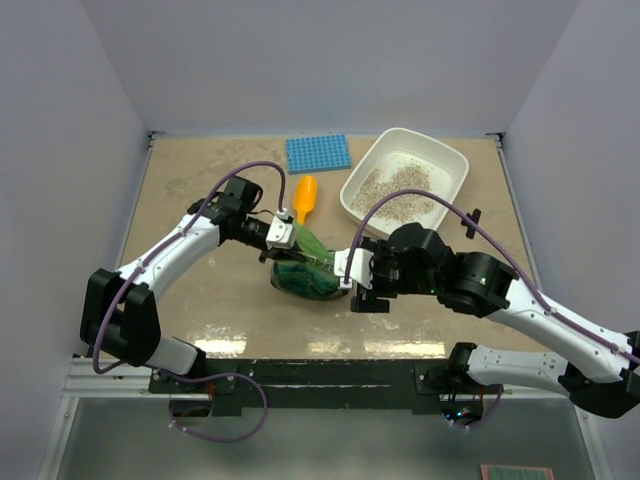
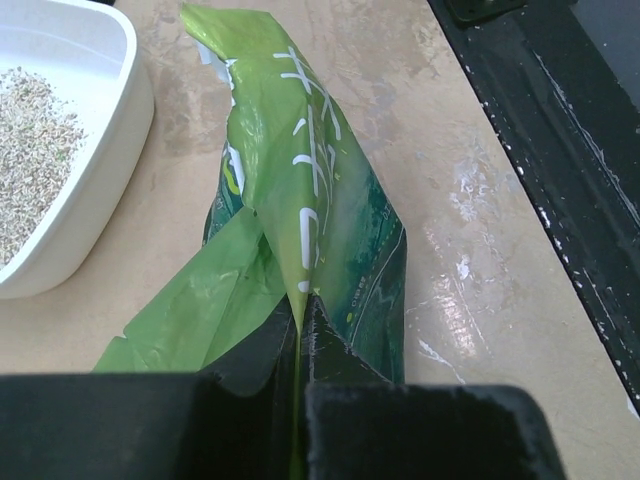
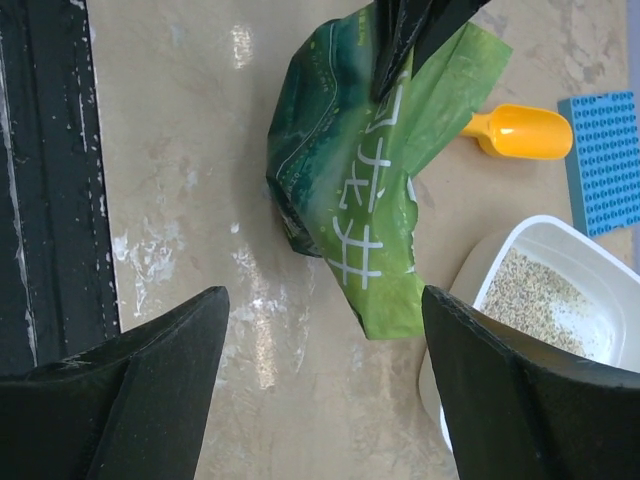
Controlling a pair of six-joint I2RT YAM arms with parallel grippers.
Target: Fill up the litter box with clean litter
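Presumably limp and slippery, the green foil bag [image 1: 305,272] at frame centre was pinched at its folded top by the left gripper [image 2: 303,312], its lower body suiting the wide-open right gripper [image 3: 322,300]; beige-grey clean litter [image 1: 398,188] lay in the white plastic litter box [image 1: 445,152], upper right.

Both arms are built of smooth white shells joined by chunky black joint housings. The left arm [image 1: 175,250] has a blocky black shoulder [image 1: 122,318]. The right arm [image 1: 545,305] has rounded black drums [image 1: 478,283] near its wrist. A thin mauve left cable [image 1: 245,168] runs along the one, and a like right cable [image 1: 425,197] along the other. At each wrist sits a small white housing with dark fittings, the left block [image 1: 281,231] and the right block [image 1: 352,268]. The jaws are matte black: plain flat slabs on the left, broad wedges with pale scuffed edges on the right.
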